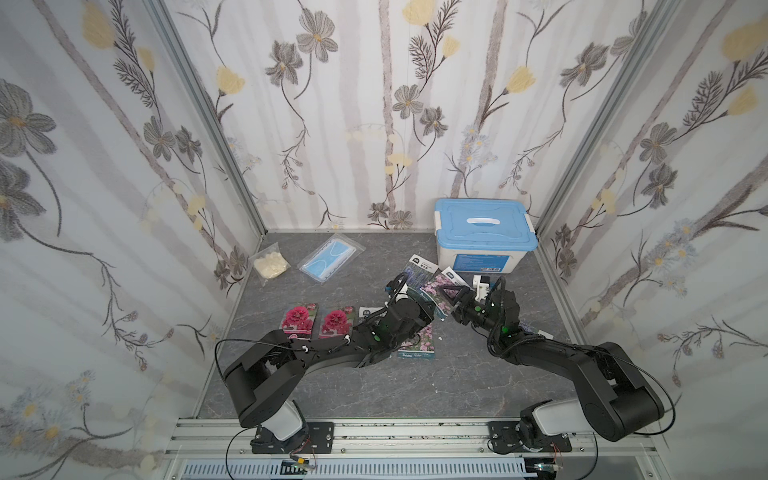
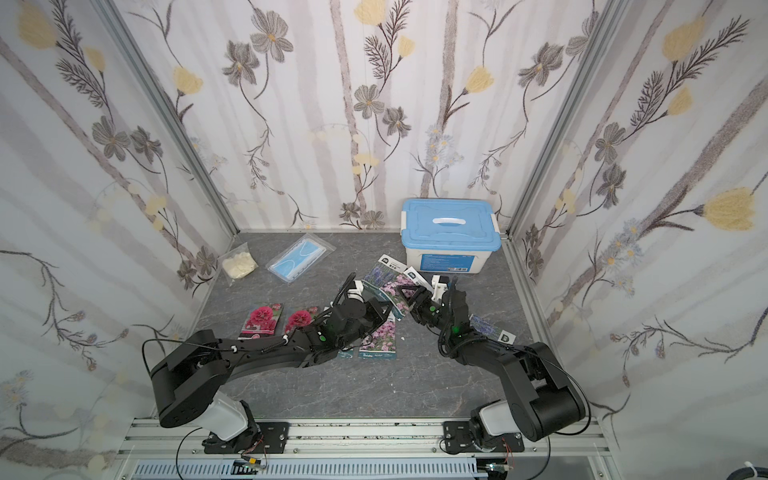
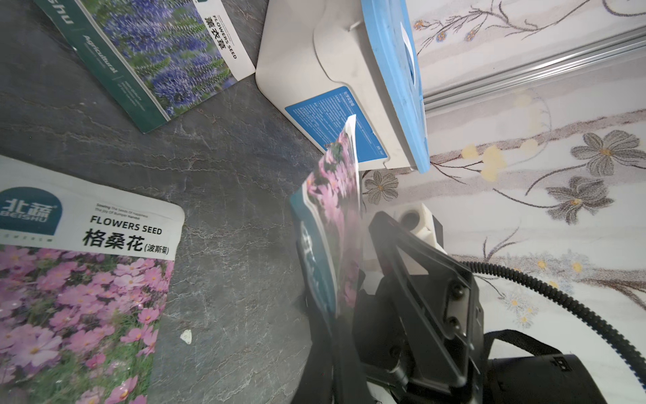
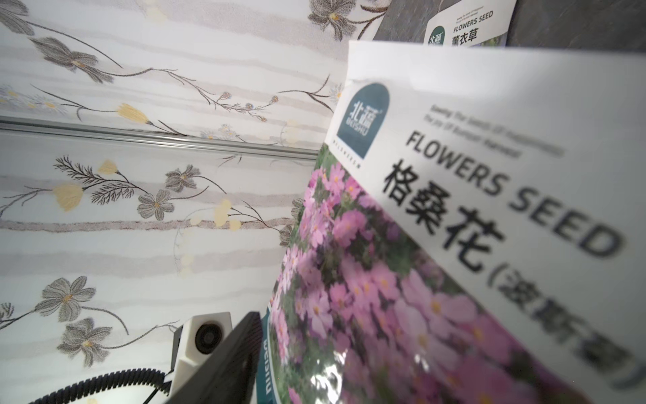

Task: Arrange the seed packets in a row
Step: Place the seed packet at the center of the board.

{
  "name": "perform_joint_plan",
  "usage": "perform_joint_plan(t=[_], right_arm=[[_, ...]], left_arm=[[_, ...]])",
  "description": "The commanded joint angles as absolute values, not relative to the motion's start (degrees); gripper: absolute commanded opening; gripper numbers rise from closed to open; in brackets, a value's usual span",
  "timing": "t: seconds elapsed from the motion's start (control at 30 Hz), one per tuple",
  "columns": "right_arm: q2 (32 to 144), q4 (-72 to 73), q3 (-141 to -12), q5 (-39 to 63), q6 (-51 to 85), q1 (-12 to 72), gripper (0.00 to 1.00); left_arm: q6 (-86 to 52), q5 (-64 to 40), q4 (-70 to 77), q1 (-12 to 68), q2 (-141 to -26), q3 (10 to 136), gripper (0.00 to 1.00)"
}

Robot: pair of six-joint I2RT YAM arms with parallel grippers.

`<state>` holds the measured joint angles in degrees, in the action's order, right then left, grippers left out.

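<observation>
My left gripper [image 1: 430, 309] is shut on the lower end of a pink-purple seed packet [image 1: 436, 291], holding it upright above the table in both top views. My right gripper [image 1: 452, 297] straddles the same packet [image 3: 335, 210]. Its near finger [image 3: 412, 266] stands a little off the packet's face, and the far finger is hidden. The packet [image 4: 437, 227] fills much of the right half of the right wrist view. Two red-pink packets [image 1: 298, 318] [image 1: 336, 320] lie side by side at the left. Another pink-purple packet [image 1: 417, 343] lies flat under my left arm. A lavender packet [image 1: 415, 270] lies behind it, and a second lavender one [image 2: 492, 328] lies under my right arm.
A white box with a blue lid [image 1: 484, 232] stands at the back right, close behind the held packet. A clear bag with a blue face mask [image 1: 330, 257] and a clear bag of cream stuff [image 1: 270, 264] lie at the back left. Flowered walls close in three sides.
</observation>
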<state>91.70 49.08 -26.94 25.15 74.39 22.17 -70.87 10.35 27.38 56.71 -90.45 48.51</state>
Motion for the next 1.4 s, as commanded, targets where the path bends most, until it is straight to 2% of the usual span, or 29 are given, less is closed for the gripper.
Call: perform_joint_plan(t=[0.0,0.07,0.2,0.23,0.27,0.3,0.4,0.57,0.73,0.9,1.0,1.17,1.37], right_arm=[[94.8,55.1,-28.8,23.8,75.3,23.0,0.43],[96.0,55.2,-29.1,23.2,74.5,23.4,0.26],[96.1,50.0,-30.4,22.3,70.5,23.5,0.01],[95.6,48.2,-30.8,22.3,68.8,23.5,0.00],[94.7,45.2,-31.4,21.9,66.8,23.5,0.00],[93.7,42.0,-32.2,21.5,64.7,23.5,0.00],[88.6,29.1,-35.1,19.0,55.8,23.3,0.00],[81.3,11.2,-38.8,14.8,42.1,22.0,0.00],[77.7,2.0,-40.9,17.6,31.8,21.6,0.00],[73.1,-2.5,-40.6,21.0,25.4,21.7,0.00],[70.6,-4.9,-40.5,23.6,22.6,21.6,0.00],[66.8,-4.6,-38.1,30.9,20.1,21.7,0.00],[66.2,-2.6,-36.6,34.6,20.9,21.6,0.00]], left_arm=[[-71.9,12.4,28.8,57.6,-89.9,48.3,0.00],[-72.0,12.4,28.5,57.9,-89.7,47.8,0.00],[-69.6,12.2,25.0,57.8,-87.7,47.7,0.00],[-68.5,12.2,23.2,57.8,-86.8,47.9,0.06],[-66.7,11.9,21.2,57.7,-85.8,48.1,0.26],[-65.4,11.3,18.4,57.5,-84.9,48.8,0.36],[-60.1,10.1,11.8,56.7,-80.5,48.6,0.59],[-47.7,5.1,1.3,53.2,-72.5,49.0,0.74],[-37.3,-3.9,-1.9,49.1,-70.4,51.3,0.74],[-30.5,-18.5,0.8,45.2,-77.0,53.9,0.74],[-29.6,-24.8,5.6,42.8,-80.5,53.3,0.71],[-31.9,-33.6,16.7,40.8,-85.4,52.3,0.58],[-37.5,-38.4,27.5,40.8,-89.3,52.0,0.49]])
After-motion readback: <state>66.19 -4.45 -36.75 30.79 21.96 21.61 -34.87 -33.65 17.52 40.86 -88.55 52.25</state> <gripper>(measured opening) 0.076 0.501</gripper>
